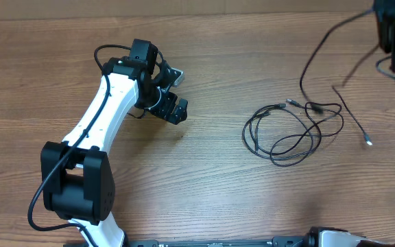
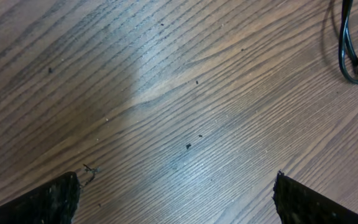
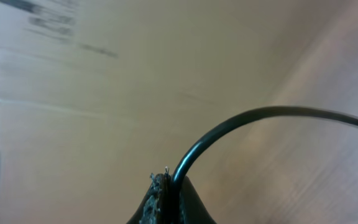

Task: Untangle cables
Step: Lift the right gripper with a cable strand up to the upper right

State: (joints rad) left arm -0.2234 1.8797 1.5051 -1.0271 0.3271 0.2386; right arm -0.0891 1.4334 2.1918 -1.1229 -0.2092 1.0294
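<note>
Item: cables (image 1: 295,140) — looped tangle on your tabletop (image 1: 204,199), right of centre, long axis left-right. left fingers (image 2: 55,202) released, empty, tangle to their right, nearer arm; right fingers (image 3: 160,208), far right, clenched on one strand.

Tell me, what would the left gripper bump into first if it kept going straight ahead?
Probably the wooden table. The open left gripper tilts down toward it; the cables lie farther on, off to the side.
</note>
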